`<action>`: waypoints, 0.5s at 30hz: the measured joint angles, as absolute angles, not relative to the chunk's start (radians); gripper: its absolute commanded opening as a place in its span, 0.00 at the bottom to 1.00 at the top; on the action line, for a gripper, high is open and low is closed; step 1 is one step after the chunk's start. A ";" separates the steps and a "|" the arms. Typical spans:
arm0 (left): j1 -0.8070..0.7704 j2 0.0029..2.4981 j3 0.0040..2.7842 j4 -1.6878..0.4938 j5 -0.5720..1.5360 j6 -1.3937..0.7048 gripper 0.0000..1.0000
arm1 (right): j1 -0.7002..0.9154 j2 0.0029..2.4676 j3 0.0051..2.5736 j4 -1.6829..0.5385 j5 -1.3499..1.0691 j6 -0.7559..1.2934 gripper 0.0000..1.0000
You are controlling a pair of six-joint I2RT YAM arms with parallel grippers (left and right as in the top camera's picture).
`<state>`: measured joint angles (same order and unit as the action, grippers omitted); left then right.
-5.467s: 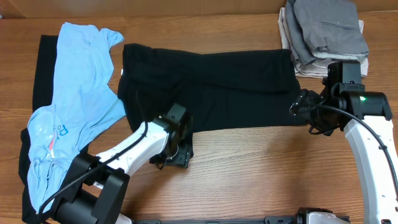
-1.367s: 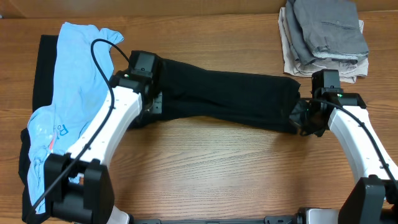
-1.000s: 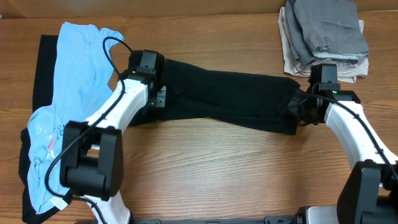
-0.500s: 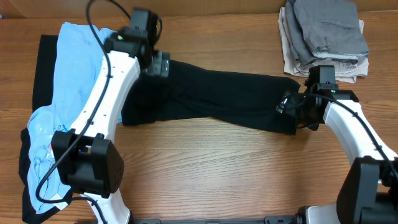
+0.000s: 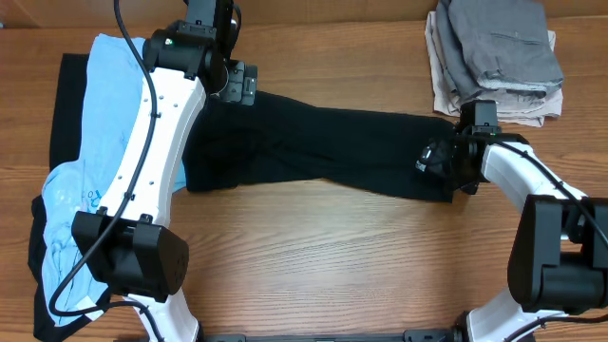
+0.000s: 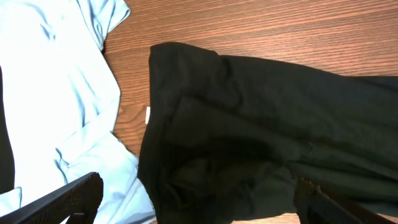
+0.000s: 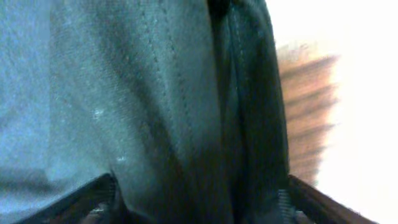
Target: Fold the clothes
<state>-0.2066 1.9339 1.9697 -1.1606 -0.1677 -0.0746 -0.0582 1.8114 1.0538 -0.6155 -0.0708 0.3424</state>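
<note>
The long black trousers (image 5: 332, 142) lie folded lengthwise across the table's middle, waist at the left. In the left wrist view they fill much of the frame (image 6: 261, 124), with a small white tag (image 6: 147, 115) at the waist edge. My left gripper (image 5: 242, 85) is open and empty, raised above the waist end; its fingers (image 6: 74, 196) stand wide apart. My right gripper (image 5: 432, 157) is low over the leg end, jaws wide apart with black fabric (image 7: 186, 112) between them (image 7: 199, 196).
A light-blue printed T-shirt (image 5: 114, 142) lies at the left over another black garment (image 5: 66, 104). Folded grey and beige pieces (image 5: 494, 47) are stacked at the back right. Bare wooden table (image 5: 332, 256) runs along the front.
The trousers were folded lengthwise. My left gripper let go of the waist and rose toward the back. My right gripper shifted slightly left over the leg end.
</note>
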 measured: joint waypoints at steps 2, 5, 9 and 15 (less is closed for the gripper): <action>-0.207 1.934 1.970 -1.162 -0.168 -0.075 1.00 | -0.059 1.816 1.053 -0.604 -0.046 0.347 0.24; -0.207 1.934 1.970 -1.164 -0.168 -0.075 1.00 | -0.059 1.825 1.053 -0.608 -0.021 0.341 0.04; -0.202 1.934 1.970 -1.177 -0.170 -0.075 1.00 | -0.076 1.825 1.056 -0.643 -0.028 0.372 0.04; -0.155 1.934 1.986 -1.247 -0.176 -0.074 1.00 | -0.209 1.741 1.059 -0.835 -0.075 0.355 0.04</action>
